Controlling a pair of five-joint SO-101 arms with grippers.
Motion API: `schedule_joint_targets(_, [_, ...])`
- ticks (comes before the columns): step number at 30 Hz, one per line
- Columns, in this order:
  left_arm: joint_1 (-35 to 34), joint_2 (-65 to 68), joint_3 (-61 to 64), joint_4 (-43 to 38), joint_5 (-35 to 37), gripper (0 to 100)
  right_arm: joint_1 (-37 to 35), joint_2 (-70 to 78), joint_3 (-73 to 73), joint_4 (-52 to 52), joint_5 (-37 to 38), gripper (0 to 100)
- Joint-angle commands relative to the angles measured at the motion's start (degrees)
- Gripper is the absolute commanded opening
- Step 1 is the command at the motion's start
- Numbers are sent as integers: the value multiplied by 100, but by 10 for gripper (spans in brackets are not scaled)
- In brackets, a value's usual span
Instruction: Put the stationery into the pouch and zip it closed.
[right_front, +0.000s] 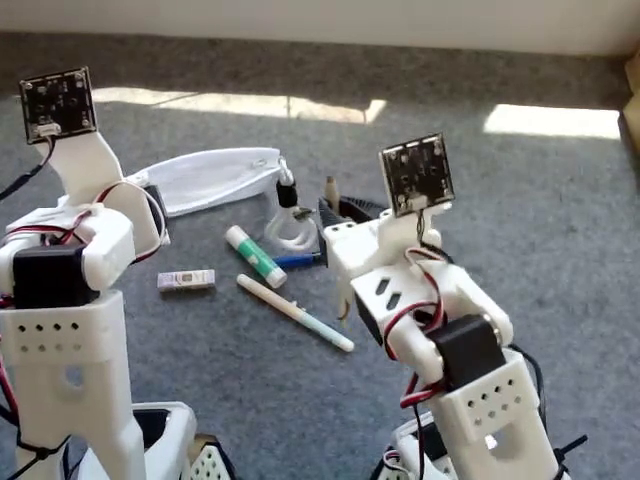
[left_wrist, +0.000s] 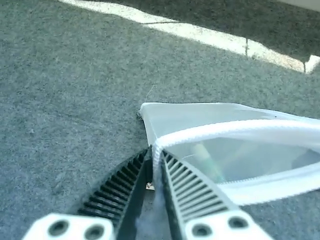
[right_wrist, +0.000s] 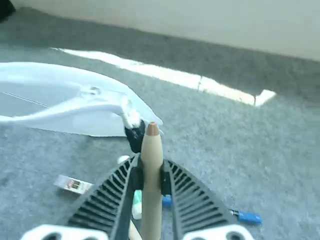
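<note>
1. My left gripper (left_wrist: 155, 154) is drawn narrow and clamped on the pouch (left_wrist: 225, 125). Both jaws pinch the white zipper band at one end of the pouch.
2. The pouch is white mesh and lies flat on the grey carpet (right_front: 520, 220), on the far side of the work area from the arm bases. In the left wrist view its mouth gapes open.
3. My right gripper (right_wrist: 151, 161) is closed on a beige pen (right_wrist: 151, 190). The pen runs along the line of the jaws, and its brown tip stands clear beyond the fingertips.
4. In the high view my right gripper sits near the other end of the pouch, apart from it.
5. A black fitting (right_wrist: 134, 137) with a white cord lies at that end of the pouch. I cannot tell whether it is the zipper pull.
6. Loose stationery lies on the carpet between my two arms:
   - a white-and-green stick (right_front: 255, 257);
   - a blue piece (right_front: 298, 260), just beside the stick;
   - a white pen (right_front: 295, 313), nearer the arm bases;
   - a small white block (right_front: 186, 280), close to my left arm.
</note>
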Motion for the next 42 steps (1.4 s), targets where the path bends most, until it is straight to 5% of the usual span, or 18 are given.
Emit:
schedule_joint_targets(1, [-110, 66, -180, 53, 35, 8, -453, -462, -382, -576, -62, 5])
schedule_joint_targets(19, [-110, 57, -66, 18, 35, 8, -1824, -681, -382, -3292, -26, 5])
schedule_joint_targets(34, [-110, 40, -84, 18, 35, 8, -1789, -602, 479, -6026, -18, 5])
schedule_joint_targets(42, [-136, 31, -75, 35, 35, 8, -1552, 505, 549, -6466, -18, 5])
